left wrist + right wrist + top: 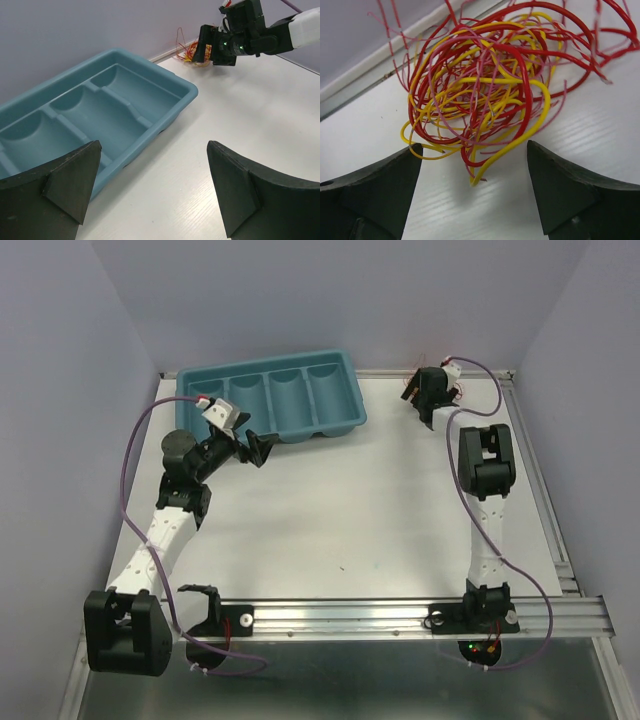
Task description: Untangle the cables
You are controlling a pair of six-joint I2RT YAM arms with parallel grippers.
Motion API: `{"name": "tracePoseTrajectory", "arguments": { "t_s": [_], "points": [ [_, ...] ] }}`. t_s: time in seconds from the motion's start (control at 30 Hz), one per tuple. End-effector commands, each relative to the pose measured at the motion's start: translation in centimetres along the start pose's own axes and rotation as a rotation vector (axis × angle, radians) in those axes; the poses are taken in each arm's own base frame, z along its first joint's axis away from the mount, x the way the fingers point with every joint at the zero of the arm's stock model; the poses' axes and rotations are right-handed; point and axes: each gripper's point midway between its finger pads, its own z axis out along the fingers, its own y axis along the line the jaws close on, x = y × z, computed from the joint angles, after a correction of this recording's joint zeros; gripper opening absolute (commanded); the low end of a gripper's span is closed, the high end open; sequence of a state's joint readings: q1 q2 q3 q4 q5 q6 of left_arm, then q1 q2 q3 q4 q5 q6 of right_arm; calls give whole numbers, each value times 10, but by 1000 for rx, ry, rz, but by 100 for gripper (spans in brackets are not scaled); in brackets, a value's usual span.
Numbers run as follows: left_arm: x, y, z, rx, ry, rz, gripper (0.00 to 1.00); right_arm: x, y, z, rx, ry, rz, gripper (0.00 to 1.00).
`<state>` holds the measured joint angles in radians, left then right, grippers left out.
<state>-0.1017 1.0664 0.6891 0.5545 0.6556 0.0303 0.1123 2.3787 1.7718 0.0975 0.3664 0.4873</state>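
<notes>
White tabletop (pixel 350 510), with pale lilac walls enclosing it. Tangle of hair-thin red, yellow and orange cables (pixel 485 95): lying at the far right corner against the wall rail. From above it is hiding almost wholly behind the right gripper (pixel 472 150); its upper loops are running off the wrist view, and single strands are proving untraceable. Right jaws are standing wide with the lowest yellow loop lying between them, ungripped. Left gripper (pixel 150 165): jaws gaping wide, hovering beside the teal four-compartment plastic tray (pixel 167 119).
</notes>
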Motion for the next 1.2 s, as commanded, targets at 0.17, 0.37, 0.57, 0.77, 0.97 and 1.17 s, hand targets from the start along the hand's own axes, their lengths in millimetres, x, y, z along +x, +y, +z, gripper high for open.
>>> {"name": "tracePoseTrajectory", "arguments": {
  "t_s": [0.17,0.37,0.57,0.77,0.97,1.17],
  "points": [
    [-32,-2,4,13,-75,69,99,-56,17,9,-30,-198,-21,34],
    [-29,-4,7,25,-67,69,99,-82,16,-46,-129,-284,-62,0],
    [-22,-9,12,31,-54,57,99,-80,11,-117,-218,-241,-17,1],
    [-31,-20,17,20,-86,35,99,-52,26,-203,-319,-121,-102,0],
    [-50,-61,27,115,-135,47,99,-45,18,-304,-465,-126,33,1],
    [-49,-141,53,270,-150,142,99,-14,24,-354,-678,-4,79,1]
  ]
}}
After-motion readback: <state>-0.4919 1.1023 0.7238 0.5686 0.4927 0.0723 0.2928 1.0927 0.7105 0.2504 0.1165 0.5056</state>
